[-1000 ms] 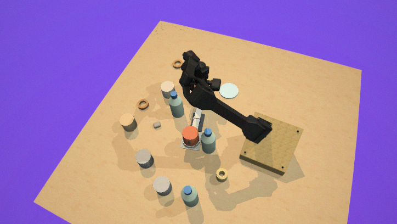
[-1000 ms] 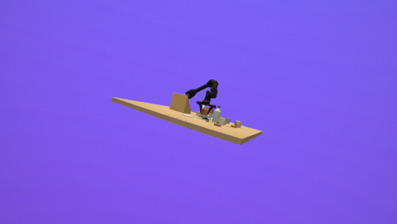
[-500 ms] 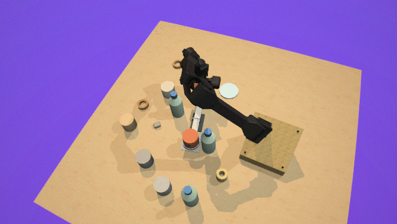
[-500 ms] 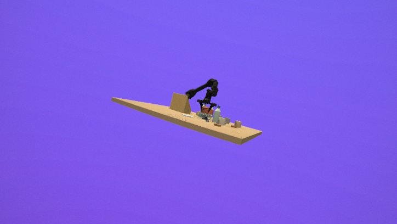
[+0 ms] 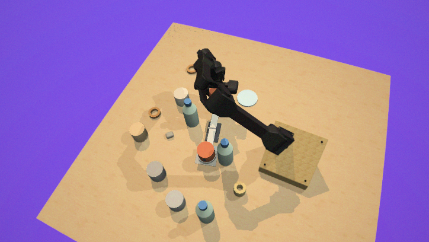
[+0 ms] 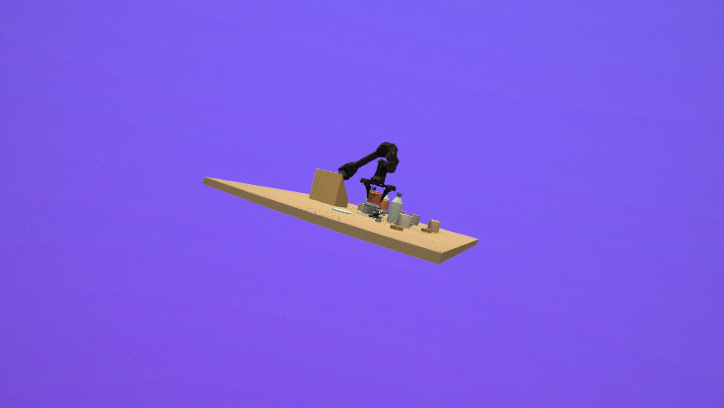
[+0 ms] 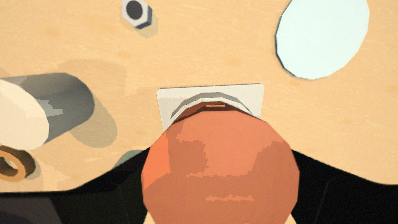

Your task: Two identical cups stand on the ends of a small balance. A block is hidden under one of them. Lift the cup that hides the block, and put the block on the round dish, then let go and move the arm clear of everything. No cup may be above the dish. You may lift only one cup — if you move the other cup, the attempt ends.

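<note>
Top view: the arm reaches over the balance from the wooden block-shaped base.
Fingers: closed on the sides of one orange cup.
Held cup: upright between them, above the balance end nearer the dish; mostly hidden by the arm from the top. Whether its rim is wholly off that end, cannot tell.
Other cup: upright on the far end, apart from the fingers.
Hidden block: cannot be made out, so its place is unclear.
Dish: flat on the surface, near the held cup, with no cup above it.
Near bottle: upright, just beside the other cup.
Second bottle: upright, near the balance's middle.
Nut: on the surface, apart from the held cup.
</note>
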`<state>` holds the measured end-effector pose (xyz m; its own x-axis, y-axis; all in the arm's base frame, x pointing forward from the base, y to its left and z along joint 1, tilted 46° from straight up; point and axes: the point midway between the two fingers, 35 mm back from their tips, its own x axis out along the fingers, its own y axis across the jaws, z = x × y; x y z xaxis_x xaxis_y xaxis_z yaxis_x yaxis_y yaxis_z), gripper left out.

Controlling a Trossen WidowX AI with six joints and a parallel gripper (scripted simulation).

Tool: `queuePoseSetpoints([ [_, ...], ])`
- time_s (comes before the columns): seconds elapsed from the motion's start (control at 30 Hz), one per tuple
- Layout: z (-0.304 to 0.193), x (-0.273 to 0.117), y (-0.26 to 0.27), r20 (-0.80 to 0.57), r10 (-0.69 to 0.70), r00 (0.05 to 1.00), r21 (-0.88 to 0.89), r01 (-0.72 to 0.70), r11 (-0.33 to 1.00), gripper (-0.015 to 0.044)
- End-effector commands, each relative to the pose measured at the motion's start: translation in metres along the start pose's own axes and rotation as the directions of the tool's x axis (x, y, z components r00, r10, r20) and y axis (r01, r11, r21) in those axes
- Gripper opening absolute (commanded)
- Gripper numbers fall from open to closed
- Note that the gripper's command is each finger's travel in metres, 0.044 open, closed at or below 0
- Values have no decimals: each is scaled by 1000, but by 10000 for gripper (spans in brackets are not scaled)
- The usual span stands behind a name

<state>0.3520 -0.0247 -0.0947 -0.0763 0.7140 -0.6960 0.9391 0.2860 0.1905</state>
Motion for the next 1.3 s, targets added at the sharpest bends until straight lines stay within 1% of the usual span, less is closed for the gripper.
queuePoseSetpoints([
  [0.0, 7, -12, 3, 26, 11, 1000, -11, -10, 1000, 0],
  [1.27, 4, -61, 0, 26, 10, 1000, -11, -9, 1000, 0],
])
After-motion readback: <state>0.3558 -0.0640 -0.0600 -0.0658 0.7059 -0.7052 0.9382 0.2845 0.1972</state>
